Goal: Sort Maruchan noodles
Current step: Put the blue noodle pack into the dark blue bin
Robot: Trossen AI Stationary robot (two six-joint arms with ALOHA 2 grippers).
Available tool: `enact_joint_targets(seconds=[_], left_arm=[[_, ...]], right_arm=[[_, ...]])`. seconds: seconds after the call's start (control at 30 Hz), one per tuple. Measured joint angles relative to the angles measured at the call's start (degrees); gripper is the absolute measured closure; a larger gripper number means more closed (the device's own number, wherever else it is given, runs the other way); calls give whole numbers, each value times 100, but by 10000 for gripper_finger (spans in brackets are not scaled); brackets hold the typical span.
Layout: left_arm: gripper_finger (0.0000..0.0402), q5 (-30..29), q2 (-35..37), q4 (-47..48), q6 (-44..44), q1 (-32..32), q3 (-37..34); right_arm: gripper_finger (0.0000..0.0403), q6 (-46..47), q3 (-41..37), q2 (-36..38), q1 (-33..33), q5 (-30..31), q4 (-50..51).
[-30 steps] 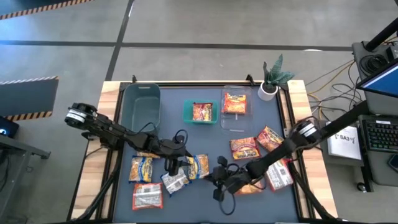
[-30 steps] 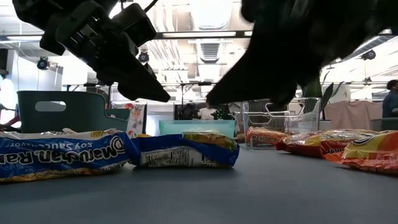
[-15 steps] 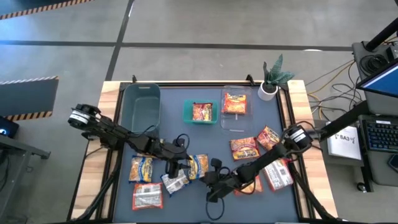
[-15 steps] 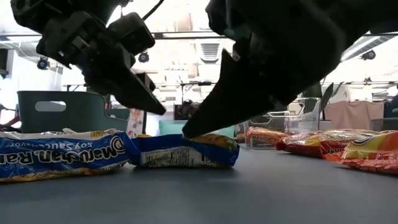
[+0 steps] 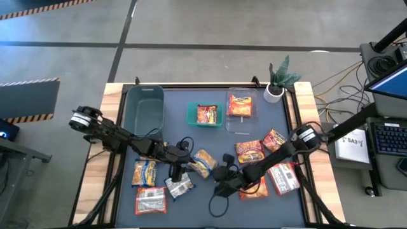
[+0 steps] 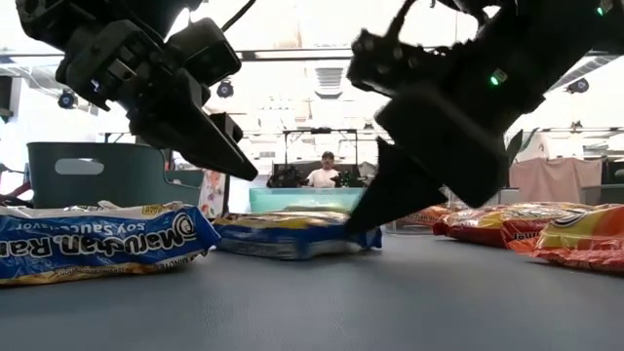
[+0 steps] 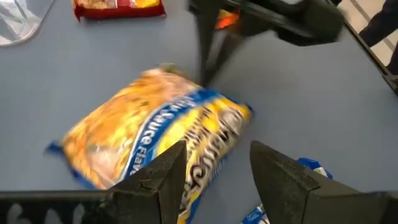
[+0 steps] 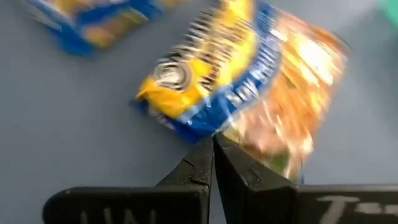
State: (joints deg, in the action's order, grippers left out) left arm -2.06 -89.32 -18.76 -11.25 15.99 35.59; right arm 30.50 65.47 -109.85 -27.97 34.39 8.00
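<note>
Maruchan noodles: the yellow-and-blue packet (image 5: 203, 163) sits mid-table, at 6 o'clock from the teal bin (image 5: 205, 114), skewed and crinkled. We see the right gripper (image 5: 218, 184) with fingers pressed together, tips at the packet's edge. The left gripper (image 5: 175, 172) hovers just beside it, fingers parted, holding nothing. Low view alone shows the packet (image 6: 292, 234) lying flat on the mat; both wrist views show its label (image 7: 158, 140). Versus a second ago, the packet has rotated and slid toward 12 o'clock.
</note>
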Motion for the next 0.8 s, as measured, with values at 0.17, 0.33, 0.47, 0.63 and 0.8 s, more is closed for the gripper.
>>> enact_joint_targets(seconds=[0.17,0.33,0.47,0.63,0.8], left_arm=[[241,-9,18,43,18,-2,2],[241,-63,20,225,218,-7,2],[241,-258,20,199,316,-7,86],[217,-312,-67,186,794,-20,457],[171,-544,-278,186,1591,-186,792]], right_arm=[[394,296,-7,284,-40,147,602],[394,765,-9,533,-80,-503,728],[394,1018,-13,606,-109,-1093,720],[394,972,-13,617,-241,-1222,879],[394,952,-26,624,-343,-1168,1114]])
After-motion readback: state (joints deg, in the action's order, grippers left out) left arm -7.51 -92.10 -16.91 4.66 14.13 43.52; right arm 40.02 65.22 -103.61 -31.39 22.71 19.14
